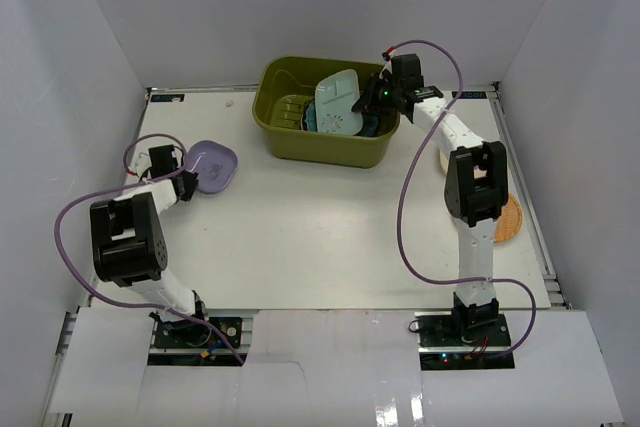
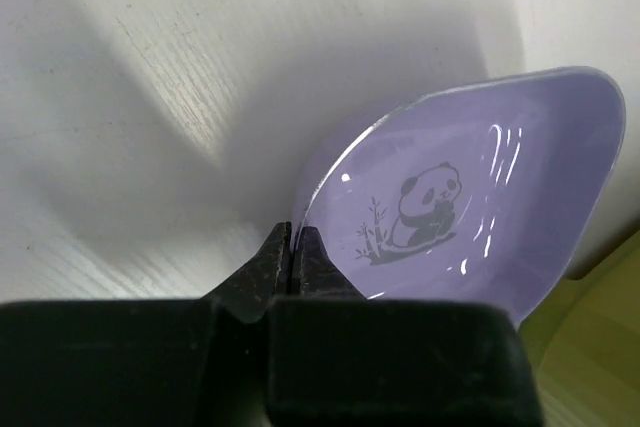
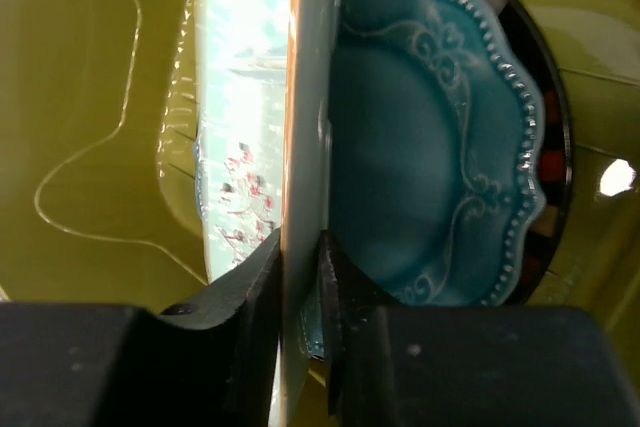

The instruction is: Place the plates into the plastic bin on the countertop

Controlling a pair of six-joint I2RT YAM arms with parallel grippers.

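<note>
The olive-green plastic bin point(image 1: 300, 142) stands at the back middle of the white countertop point(image 1: 300, 237). My right gripper point(image 1: 378, 99) is over the bin's right end, shut on the edge of a mint rounded-square plate point(image 1: 338, 97) held upright inside it. In the right wrist view my gripper point(image 3: 298, 242) pinches this plate point(image 3: 310, 97), seen edge-on, with a teal scalloped plate point(image 3: 430, 147) and a black-rimmed plate point(image 3: 545, 77) in the bin. My left gripper point(image 1: 188, 175) point(image 2: 292, 237) is shut on the rim of a lavender panda plate point(image 1: 212, 165) point(image 2: 470, 197) at the left.
An orange woven-look plate point(image 1: 509, 219) lies at the right edge, partly under my right arm. A cream plate point(image 1: 440, 159) shows beside the right forearm. White walls close in the table. The bin's olive wall point(image 2: 600, 337) shows at the lower right of the left wrist view.
</note>
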